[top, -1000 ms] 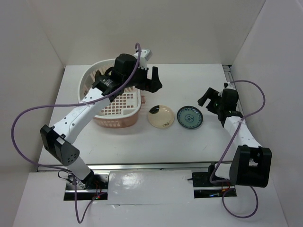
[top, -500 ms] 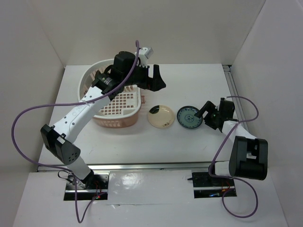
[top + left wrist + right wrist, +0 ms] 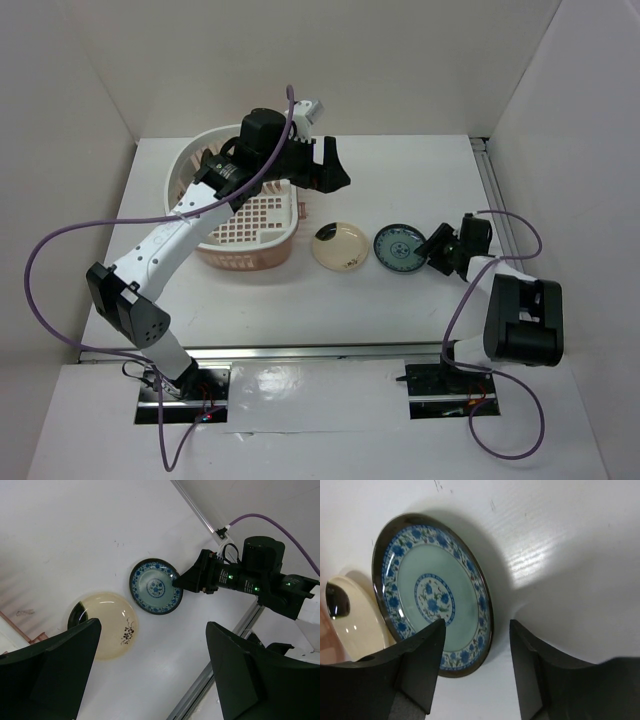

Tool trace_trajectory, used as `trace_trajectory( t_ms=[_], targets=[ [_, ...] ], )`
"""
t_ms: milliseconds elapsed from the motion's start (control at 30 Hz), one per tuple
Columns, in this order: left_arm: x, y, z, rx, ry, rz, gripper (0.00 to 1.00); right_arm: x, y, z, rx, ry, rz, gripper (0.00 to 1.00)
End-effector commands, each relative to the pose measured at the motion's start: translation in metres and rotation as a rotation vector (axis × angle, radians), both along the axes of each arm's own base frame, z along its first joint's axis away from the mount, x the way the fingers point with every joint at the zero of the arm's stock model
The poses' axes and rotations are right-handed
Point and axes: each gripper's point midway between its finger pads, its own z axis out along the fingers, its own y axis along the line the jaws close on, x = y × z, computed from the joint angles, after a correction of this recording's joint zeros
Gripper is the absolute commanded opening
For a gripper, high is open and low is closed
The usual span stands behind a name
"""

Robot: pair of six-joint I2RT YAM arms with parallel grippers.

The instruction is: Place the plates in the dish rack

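Two plates are seen lying flat and face up, side by side with a narrow gap between them, near the middle of the white surface [image 3: 400, 180]. The cream plate [image 3: 340, 246] is marked with a dark patch at its rim and a small dark sprig. The blue-green patterned plate [image 3: 401, 248], to its right, is edged with a dark rim, banded with blue flowers and centred on a blue medallion. The dish rack [image 3: 250, 225], a pale pink oval basket with a lattice floor and slotted sides, is set upright at the far left, just beside the cream plate and partly hidden.
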Motion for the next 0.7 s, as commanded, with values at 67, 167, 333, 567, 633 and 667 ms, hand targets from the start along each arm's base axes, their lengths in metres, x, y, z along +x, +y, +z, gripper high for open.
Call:
trace_trajectory(
  t_ms=[67, 167, 333, 567, 633, 667],
  targets=[
    [0.002, 0.000, 0.027, -0.038, -0.065, 0.003, 1.00, 0.009, -0.003, -0.004, 0.001, -0.040, -0.007, 0.51],
    [0.004, 0.001, 0.026, -0.035, -0.067, 0.012, 1.00, 0.010, -0.002, -0.009, 0.018, -0.024, -0.022, 0.47],
    [0.004, 0.001, 0.026, -0.035, -0.067, 0.012, 1.00, 0.013, 0.000, -0.017, 0.040, 0.002, -0.023, 0.36],
    [0.003, 0.003, 0.030, -0.032, -0.083, 0.018, 1.00, 0.010, -0.010, -0.028, 0.016, 0.074, -0.086, 0.02],
    [0.003, 0.003, 0.030, -0.032, -0.083, 0.018, 1.00, 0.012, -0.012, -0.029, 0.019, 0.087, -0.101, 0.00],
    [0.003, 0.003, 0.030, -0.032, -0.083, 0.018, 1.00, 0.014, -0.013, -0.028, 0.020, 0.095, -0.118, 0.00]
  ],
)
